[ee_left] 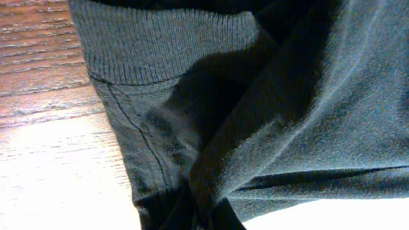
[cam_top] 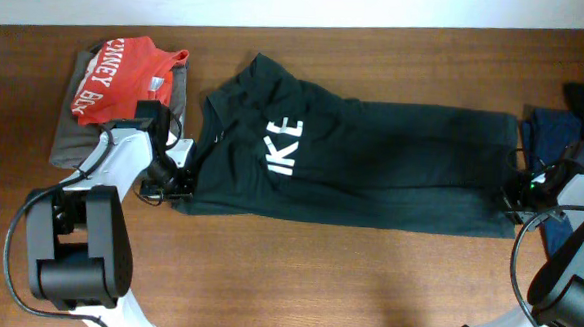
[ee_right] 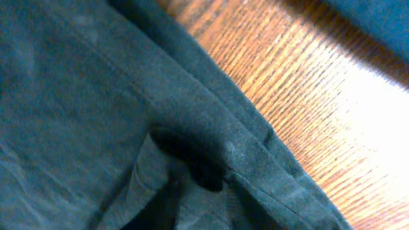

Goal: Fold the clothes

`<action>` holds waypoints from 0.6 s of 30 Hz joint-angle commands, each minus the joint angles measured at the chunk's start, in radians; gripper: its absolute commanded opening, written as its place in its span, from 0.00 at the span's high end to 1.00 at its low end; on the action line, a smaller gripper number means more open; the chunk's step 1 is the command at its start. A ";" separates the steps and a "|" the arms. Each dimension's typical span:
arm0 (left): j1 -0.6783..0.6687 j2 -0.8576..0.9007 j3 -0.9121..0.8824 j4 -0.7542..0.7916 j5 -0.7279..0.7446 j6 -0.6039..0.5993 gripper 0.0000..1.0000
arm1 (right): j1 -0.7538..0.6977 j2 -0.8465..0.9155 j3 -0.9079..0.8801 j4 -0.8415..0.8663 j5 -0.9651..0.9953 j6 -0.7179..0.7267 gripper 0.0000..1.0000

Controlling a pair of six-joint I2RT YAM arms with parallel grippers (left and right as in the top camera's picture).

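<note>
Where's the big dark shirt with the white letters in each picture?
Overhead: the T-shirt lies spread across the middle, with its white letters near the left end.
Left wrist: the T-shirt fills most of the picture, with a ribbed band at the top.
Right wrist: the T-shirt covers the left and bottom.
Shared landmark: the brown wooden table, seen at the left in the left wrist view and at the upper right in the right wrist view.
</note>
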 commanded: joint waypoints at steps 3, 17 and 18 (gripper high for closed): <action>0.002 -0.020 0.005 -0.010 -0.007 -0.006 0.99 | 0.005 0.004 0.014 -0.015 -0.058 0.008 0.96; 0.002 -0.020 0.005 -0.005 -0.007 -0.005 0.99 | 0.006 -0.040 0.112 -0.011 -0.051 0.009 0.96; 0.002 -0.020 0.005 -0.004 -0.007 -0.006 0.99 | 0.006 -0.040 0.112 0.002 -0.051 0.009 0.96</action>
